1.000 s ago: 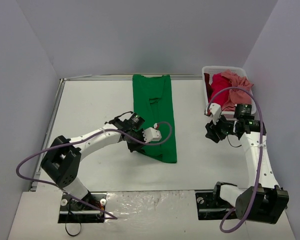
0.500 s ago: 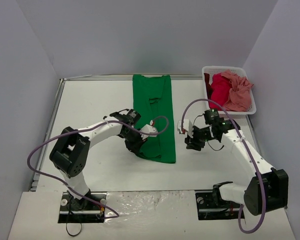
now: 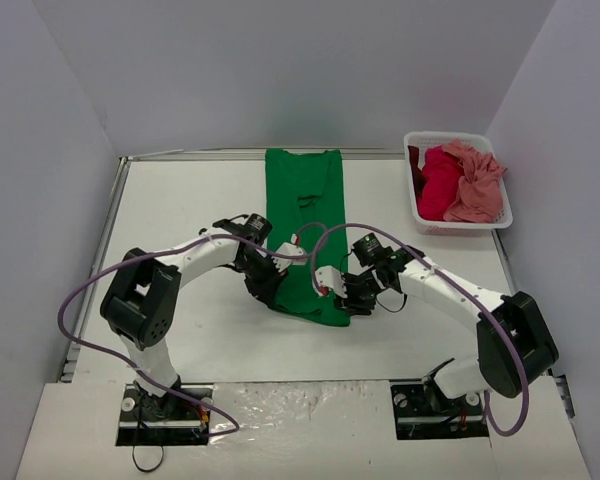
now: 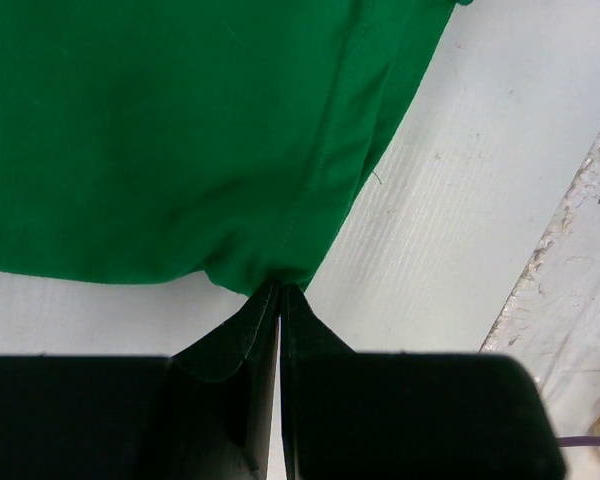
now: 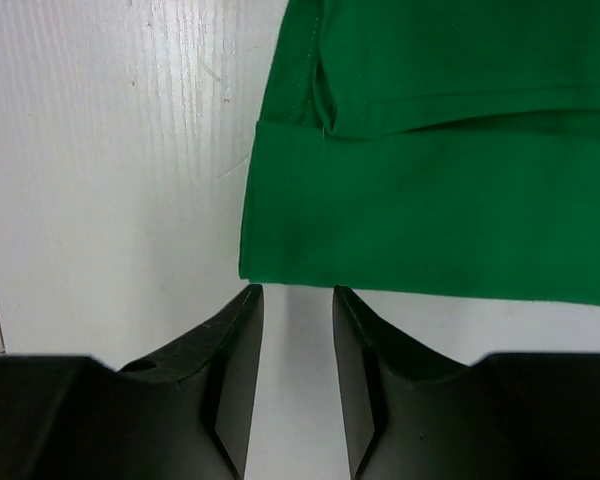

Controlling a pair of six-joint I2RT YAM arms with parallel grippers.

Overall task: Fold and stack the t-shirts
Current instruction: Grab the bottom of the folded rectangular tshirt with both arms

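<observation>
1. Left gripper (image 4: 280,292) is pinched tight on the near left corner of the green t-shirt (image 3: 305,200). The right gripper (image 5: 298,295) stands narrowly parted just short of that shirt's near right corner, with nothing between its fingers.
2. Beneath the green t-shirt lies the table (image 3: 180,220); the shirt is a long folded strip.
3. Well right of the green t-shirt's far end sits the white basket (image 3: 460,227).
4. Heaped inside are the red t-shirt (image 3: 438,185), nearer the green t-shirt, and the pink t-shirt (image 3: 477,188).

You have a white slatted basket (image 3: 460,227) at the far right corner of the white table (image 3: 180,205), near the right wall. A metal rail (image 3: 102,255) runs along the table's left edge.
</observation>
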